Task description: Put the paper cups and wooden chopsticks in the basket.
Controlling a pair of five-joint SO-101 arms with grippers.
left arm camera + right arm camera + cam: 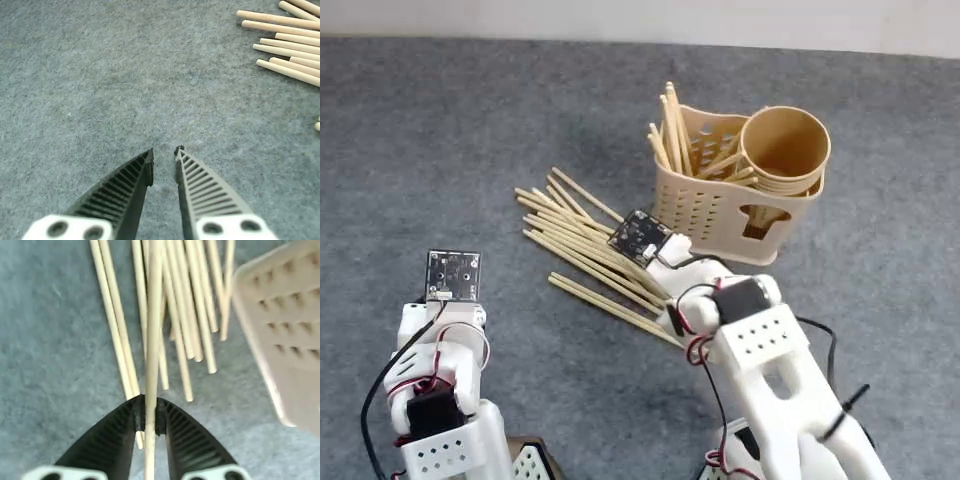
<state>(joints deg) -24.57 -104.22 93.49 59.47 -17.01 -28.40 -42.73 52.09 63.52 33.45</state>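
A grey, felt-like mat covers the desk, its nap faintly speckled and uneven. At 12 o'clock in the high view, a pale, plain strip runs along the mat's far edge.

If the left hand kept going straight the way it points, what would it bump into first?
Probably just the grey carpet: the left hand points at a bare patch of it. The chopsticks lie off to one side, out of its line.
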